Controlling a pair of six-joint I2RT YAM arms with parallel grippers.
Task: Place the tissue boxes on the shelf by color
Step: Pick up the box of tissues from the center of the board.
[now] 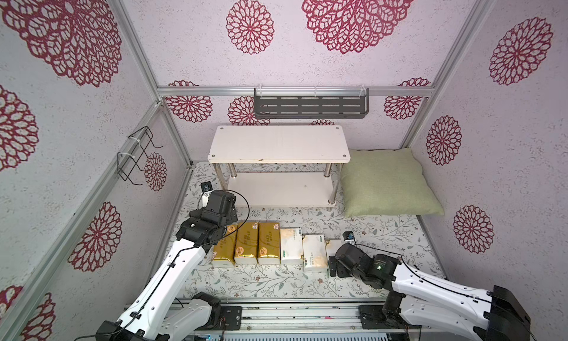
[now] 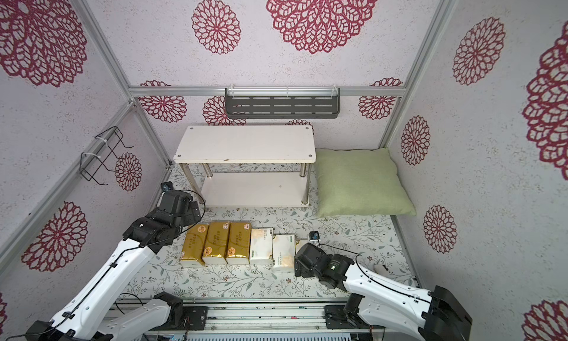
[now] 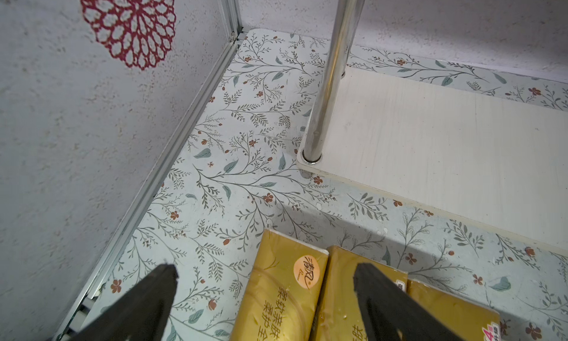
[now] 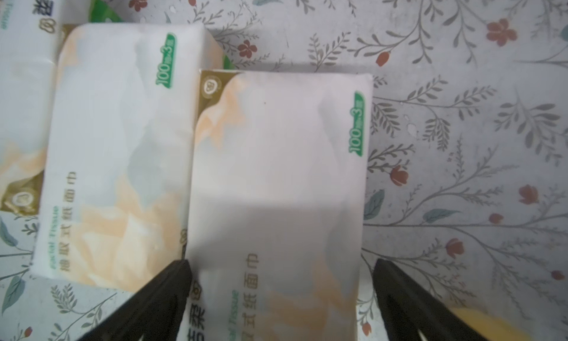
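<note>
We see all six soft tissue packs lying in one row on the pale floral-printed table cloth (image 1: 261, 281). They lie in front of the small white two-tier shelf with chrome legs (image 1: 278, 146) and apart from it. The three shiny gold packs (image 1: 246, 242) lie side by side, touching, at the left of the row. The three white packs with green print and orange patches (image 1: 291, 245) follow to the right. In both top views the last of them is partly hidden under the right arm's wrist.

Our left gripper (image 3: 266, 273) hangs with its black jaws spread wide over the far end of the leftmost gold pack (image 3: 285, 293), gripping nothing. One finger (image 3: 381, 296) stands over the neighbouring gold pack. The shelf's near-left chrome leg (image 3: 332, 78) rises just beyond, at the corner of the lower board (image 3: 430, 139).

Our right gripper (image 4: 282, 267) is likewise released, its jaws straddling the rightmost white pack (image 4: 276, 170). One finger sits at the seam with the middle white pack (image 4: 116, 139); the other stands clear of the pack's free side.

A sage-green cloth pillow (image 1: 387, 182) lies just beside the shelf's right end. A dark grey slotted rack (image 1: 311, 106) hangs on the back wall above the shelf, and a black wire rack (image 1: 135, 155) hangs on the left wall.
</note>
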